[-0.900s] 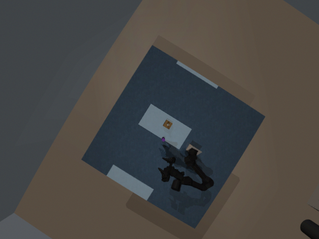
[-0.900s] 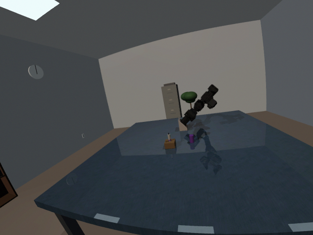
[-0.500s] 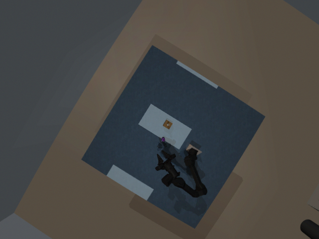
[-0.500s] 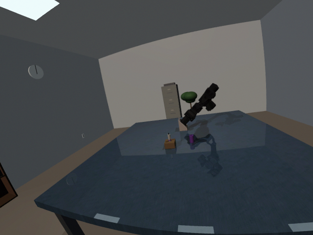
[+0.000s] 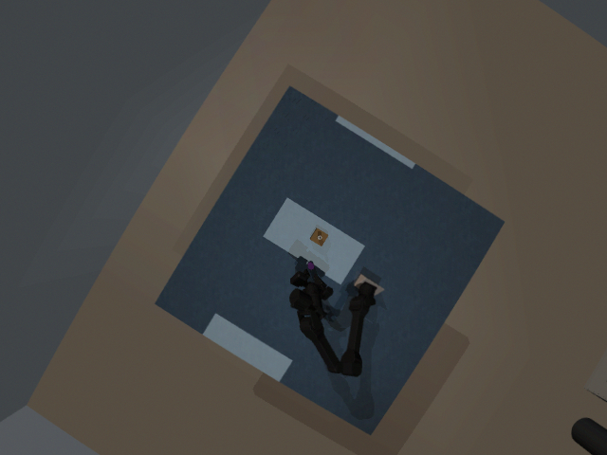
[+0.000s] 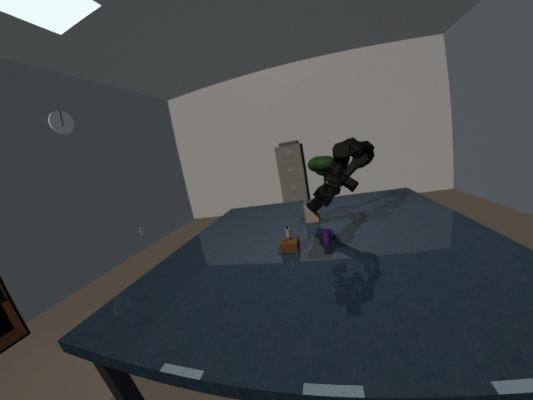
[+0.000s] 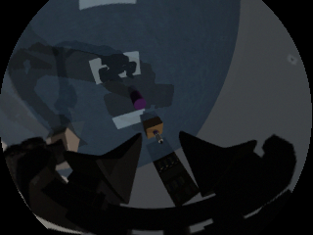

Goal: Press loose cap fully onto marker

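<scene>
The purple cap [image 5: 310,265] [image 6: 326,236] [image 7: 140,103] stands upright on the table [image 6: 258,301]. The pale marker [image 5: 320,237] [image 6: 288,234] [image 7: 158,137] stands upright, tip up and uncapped, in the orange-brown holder block [image 5: 314,236] [image 6: 288,247] [image 7: 155,128]. The block is a short way from the cap, to its left in the exterior view. My gripper [image 5: 312,283] [image 7: 160,135] is partly open and empty, raised well above the table. From above, its fingers are just below the cap in the picture. In the exterior view the fingers are hard to make out.
The arm's pale wedge-shaped base [image 5: 379,288] [image 6: 311,217] [image 7: 69,142] stands on the table, to the right of the cap in the top view. A filing cabinet [image 6: 291,172] and a green plant [image 6: 320,163] are behind the table. Bright light reflections and arm shadows lie on the tabletop.
</scene>
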